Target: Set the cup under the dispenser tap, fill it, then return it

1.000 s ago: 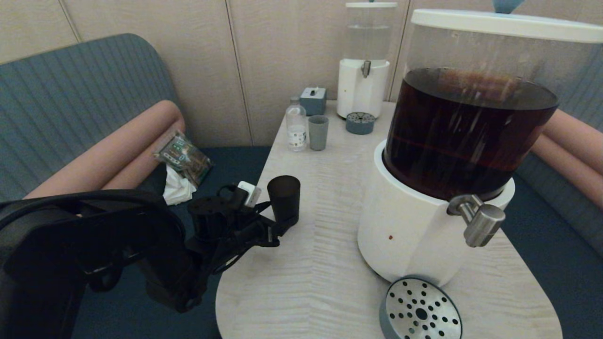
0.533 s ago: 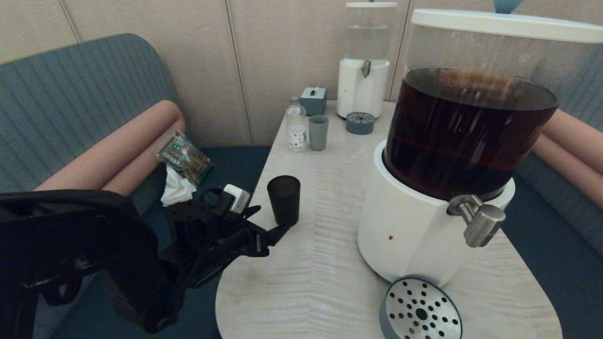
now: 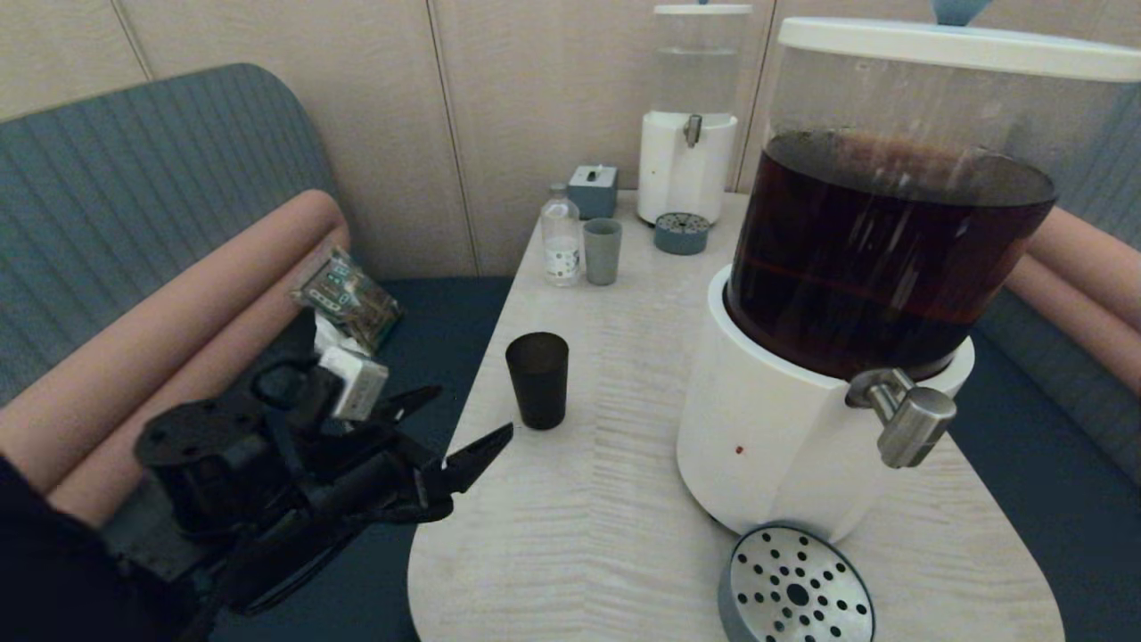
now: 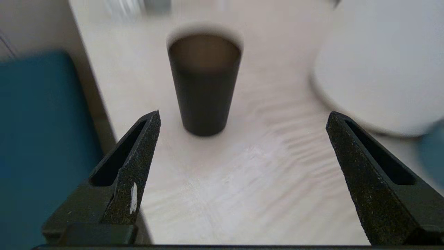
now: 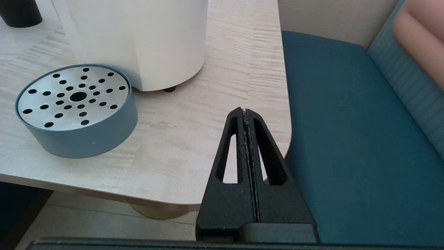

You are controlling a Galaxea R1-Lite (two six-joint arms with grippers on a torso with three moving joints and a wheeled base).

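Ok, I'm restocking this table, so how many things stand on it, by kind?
Dispensers: 2, the dark-liquid dispenser and the clear-liquid dispenser
Drip trays: 2, the near drip tray and the far drip tray
Cups: 2, the black cup and the grey-blue tumbler
Bottles: 1, the clear bottle
Boxes: 1, the small grey-blue box
Total: 8

Black cup (image 3: 537,380) upright, tap (image 3: 902,417) apart

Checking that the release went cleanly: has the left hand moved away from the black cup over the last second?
Yes. The left hand has pulled back from the black cup toward the table's near-left edge, open and empty; the cup stands upright.
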